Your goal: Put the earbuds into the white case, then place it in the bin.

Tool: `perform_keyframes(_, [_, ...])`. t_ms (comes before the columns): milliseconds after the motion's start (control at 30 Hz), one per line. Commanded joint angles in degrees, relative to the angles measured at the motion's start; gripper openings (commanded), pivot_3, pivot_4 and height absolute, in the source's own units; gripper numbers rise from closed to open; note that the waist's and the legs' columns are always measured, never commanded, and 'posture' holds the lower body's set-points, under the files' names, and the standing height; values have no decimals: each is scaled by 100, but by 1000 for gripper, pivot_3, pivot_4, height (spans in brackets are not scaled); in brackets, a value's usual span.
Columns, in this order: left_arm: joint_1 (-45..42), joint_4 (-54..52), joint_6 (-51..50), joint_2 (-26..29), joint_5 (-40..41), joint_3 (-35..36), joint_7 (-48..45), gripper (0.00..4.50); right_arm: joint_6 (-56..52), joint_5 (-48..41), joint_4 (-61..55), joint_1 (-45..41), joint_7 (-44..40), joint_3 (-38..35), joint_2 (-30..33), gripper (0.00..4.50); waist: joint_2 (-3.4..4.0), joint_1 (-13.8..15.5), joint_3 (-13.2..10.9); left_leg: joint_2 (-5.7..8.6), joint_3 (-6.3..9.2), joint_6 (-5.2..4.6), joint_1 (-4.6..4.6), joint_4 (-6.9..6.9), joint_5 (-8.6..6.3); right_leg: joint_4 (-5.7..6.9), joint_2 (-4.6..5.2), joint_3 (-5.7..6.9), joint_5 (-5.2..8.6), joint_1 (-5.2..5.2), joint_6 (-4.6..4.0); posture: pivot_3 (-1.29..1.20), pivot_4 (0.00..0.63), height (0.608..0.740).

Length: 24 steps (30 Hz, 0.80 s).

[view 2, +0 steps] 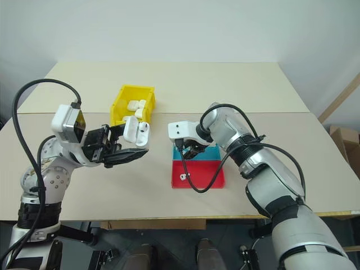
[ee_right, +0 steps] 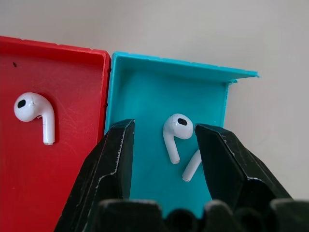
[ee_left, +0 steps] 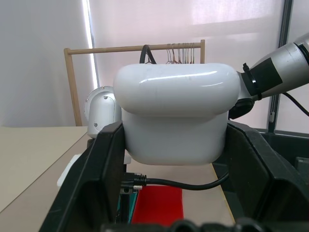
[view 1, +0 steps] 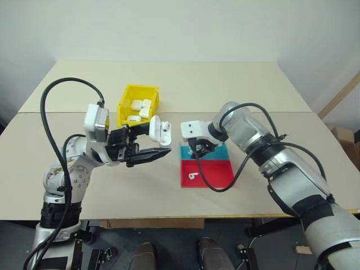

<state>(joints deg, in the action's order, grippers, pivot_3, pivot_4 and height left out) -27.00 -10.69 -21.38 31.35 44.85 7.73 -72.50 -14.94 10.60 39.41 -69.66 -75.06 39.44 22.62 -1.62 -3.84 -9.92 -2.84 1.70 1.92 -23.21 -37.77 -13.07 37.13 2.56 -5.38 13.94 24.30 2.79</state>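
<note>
Two earbuds lie in the blue tray [ee_right: 145,96] directly ahead of the right gripper [ee_right: 164,140], between its parted black fingers [ee_right: 116,154]. One earbud [ee_right: 175,133] shows whole, head up and stem pointing back toward the gripper; of the second earbud [ee_right: 192,166] a stem shows, just beside the other finger, its head hidden. The fingers bracket the pair without visibly pinching either; whether the tips touch the tray floor cannot be told. A third earbud [ee_right: 34,113] lies in the adjoining red tray [ee_right: 63,159], off to the side of the gripper and well outside its fingers.

Seen from the head, the right gripper [view 1: 198,147] points steeply down into the blue tray, and the red tray [view 1: 214,175] sits on the near side of it, on the table [view 1: 253,90].

Across from it, the left gripper [view 1: 147,142] is clenched on the white case [view 1: 160,131], held up off the table with its lid open and facing toward the right gripper. In the left wrist view the case [ee_left: 176,116] sits wedged between that gripper's two fingers [ee_left: 96,179].

Beyond the left gripper stands the yellow bin [view 1: 128,94], holding several other white cases [view 1: 140,109].
</note>
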Motion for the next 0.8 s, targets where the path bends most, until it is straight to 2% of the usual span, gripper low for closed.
perform_keyframes(33, [22, -281, 120, 83, 40, 119, 51, 2763, 297, 208, 275, -147, 15, -139, -120, 2437, 0, -5, 0, 0, 0, 0, 1, 0, 0, 0, 0, 0, 0, -1, 0, 0, 150, 740])
perform_keyframes(333, [73, -366, 109, 141, 52, 144, 145, 2763, 732, 613, 867, -195, 79, -177, -339, 2437, 0, -11, 0, 0, 1, 0, 10, 0, 0, 4, 0, 0, 0, -7, 0, 0, 150, 740])
perform_keyframes(433, [98, -403, 107, 153, 66, 150, 181, 2763, 779, 691, 963, -201, 14, -216, -379, 1837, 0, -11, 0, 0, 1, 0, 13, 0, 0, 4, 0, 0, 0, -11, 0, 0, 150, 740])
perform_keyframes(533, [142, -461, 95, 158, 81, 153, 213, 2763, 759, 772, 959, -176, -19, -258, -409, 793, 1, -11, 0, 0, 1, 0, 14, 0, 0, 4, 0, 0, 0, -12, 0, 0, 150, 740])
perform_keyframes(567, [148, -468, 94, 158, 81, 152, 218, 2763, 748, 791, 956, -170, -25, -276, -418, 656, 1, -11, 0, 0, 1, 0, 14, 0, 0, 4, -1, 0, 0, -12, 0, 0, 150, 740])
perform_keyframes(667, [108, -439, 89, 152, 89, 135, 212, 2763, 574, 771, 894, -137, 36, -394, -440, 656, 1, -11, 0, 0, 2, 1, 15, 0, 0, 5, 0, 0, 0, -13, -1, 0, 150, 740])
perform_keyframes(800, [22, -341, 39, 151, 141, 122, 156, 2763, -91, 381, 459, -55, -84, -939, -279, 656, 1, -5, 0, 0, 2, 1, 10, 0, 0, 4, 0, 0, 0, -9, -1, 0, 150, 740])
